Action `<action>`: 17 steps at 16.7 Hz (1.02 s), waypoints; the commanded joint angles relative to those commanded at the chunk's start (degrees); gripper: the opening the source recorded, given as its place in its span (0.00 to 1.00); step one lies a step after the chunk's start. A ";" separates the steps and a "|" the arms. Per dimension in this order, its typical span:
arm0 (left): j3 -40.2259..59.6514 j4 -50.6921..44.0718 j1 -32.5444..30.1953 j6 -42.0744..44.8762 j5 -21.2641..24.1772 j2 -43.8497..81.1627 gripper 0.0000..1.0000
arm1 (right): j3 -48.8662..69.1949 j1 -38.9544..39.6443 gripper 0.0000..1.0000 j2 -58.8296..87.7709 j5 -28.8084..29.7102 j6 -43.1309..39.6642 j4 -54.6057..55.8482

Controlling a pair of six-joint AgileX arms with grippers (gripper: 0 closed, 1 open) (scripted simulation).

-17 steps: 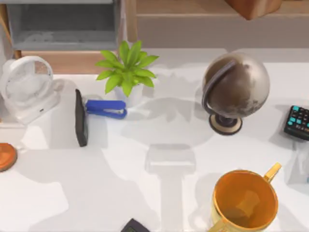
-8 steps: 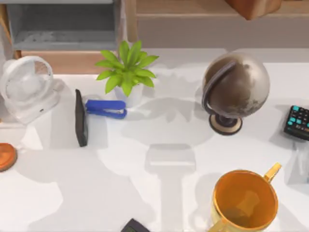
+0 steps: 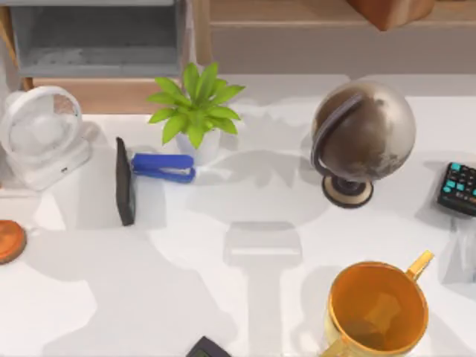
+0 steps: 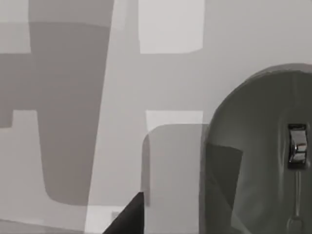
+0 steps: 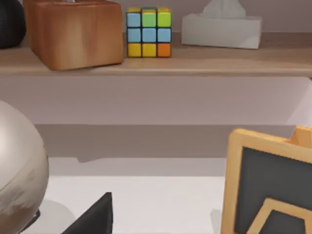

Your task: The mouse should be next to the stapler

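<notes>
Nearest, at the tabletop's near edge: a dark gadget (image 3: 207, 348) and an orange mug (image 3: 377, 309) toward the near-right corner. The left wrist cam looks down on the mouse (image 4: 263, 156), grey w/ a chrome wheel, lying on the white tabletop close below. A dark wedge (image 4: 127, 217) is prob. part of the left gripper; released or clenched, can't tell. Same for the right gripper: just a dark wedge (image 5: 95, 214), facing the globe (image 5: 19, 165) and the back shelf.

Mid-table, toward the left edge: the stapler (image 3: 163, 166) lies flat, a dark slab (image 3: 125, 181) touching its left end, the plant (image 3: 195, 108) just behind.

Change over the last sec: only the shadows at the near-left corner shifted; stapler, slab and mug stayed put. Reads as the left arm closing on the mouse, so carry to the stapler prob. not begun.
</notes>
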 joint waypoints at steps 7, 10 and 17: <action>0.00 0.00 0.00 0.00 0.00 0.00 0.10 | 0.00 0.00 1.00 0.00 0.00 0.00 0.00; 0.00 0.00 0.00 0.00 0.00 0.00 0.00 | 0.00 0.00 1.00 0.00 0.00 0.00 0.00; 0.01 -0.01 0.10 0.09 -0.02 -0.04 0.00 | 0.00 0.00 1.00 0.00 0.00 0.00 0.00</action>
